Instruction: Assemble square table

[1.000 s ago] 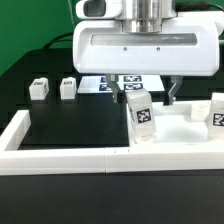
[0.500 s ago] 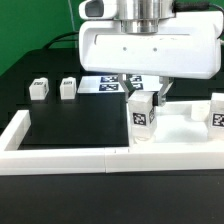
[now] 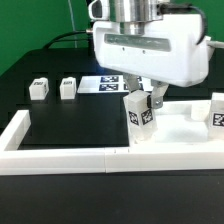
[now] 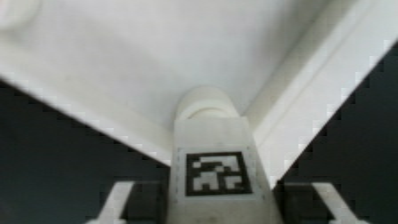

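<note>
The leg [image 3: 139, 115] is pinched between the gripper's [image 3: 141, 97] fingers [image 4: 143, 203]. Its long axis runs straight out from the hand, nearly upright but slightly tilted, and its rounded far end points down at the square table slab [image 3: 185, 128] just beneath the hand.

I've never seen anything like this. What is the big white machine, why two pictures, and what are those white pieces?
It is a robot arm. Its two fingers pinch a small tagged leg, tilted, at a corner of the square tabletop. One picture is taken from outside; the other from a camera on the wrist, looking down along that leg. Two spare legs lie on the black surface, which a low white fence borders.
</note>
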Motion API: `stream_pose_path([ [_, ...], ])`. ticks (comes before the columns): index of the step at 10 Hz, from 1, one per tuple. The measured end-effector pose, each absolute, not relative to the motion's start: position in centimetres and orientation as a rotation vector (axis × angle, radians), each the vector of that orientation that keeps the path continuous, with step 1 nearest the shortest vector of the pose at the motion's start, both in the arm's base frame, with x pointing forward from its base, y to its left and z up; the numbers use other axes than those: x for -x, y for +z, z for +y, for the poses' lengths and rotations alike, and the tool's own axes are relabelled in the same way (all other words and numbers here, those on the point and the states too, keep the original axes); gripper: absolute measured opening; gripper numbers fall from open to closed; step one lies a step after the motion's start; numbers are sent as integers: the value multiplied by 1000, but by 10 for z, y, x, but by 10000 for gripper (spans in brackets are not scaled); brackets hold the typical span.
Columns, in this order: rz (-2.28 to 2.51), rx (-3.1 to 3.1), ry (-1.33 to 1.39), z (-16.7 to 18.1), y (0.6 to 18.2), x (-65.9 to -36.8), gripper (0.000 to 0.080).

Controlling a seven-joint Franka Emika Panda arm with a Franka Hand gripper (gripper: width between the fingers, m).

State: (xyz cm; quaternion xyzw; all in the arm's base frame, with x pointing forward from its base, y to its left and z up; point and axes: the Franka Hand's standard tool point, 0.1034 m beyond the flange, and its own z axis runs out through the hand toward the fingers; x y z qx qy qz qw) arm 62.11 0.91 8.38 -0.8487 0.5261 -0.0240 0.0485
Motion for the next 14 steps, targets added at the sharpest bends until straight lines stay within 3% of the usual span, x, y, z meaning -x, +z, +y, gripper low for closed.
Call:
stream_pose_path([
  [5, 2089, 2097, 11, 12, 83, -621, 290],
  [6, 2076, 2110, 10, 13, 83, -621, 344],
  [7, 2054, 2132, 8, 13, 82, -621, 344],
  [9, 1708, 2441, -38, 19, 83, -620, 612],
  [14, 1000, 2832, -117, 12, 83, -616, 649],
])
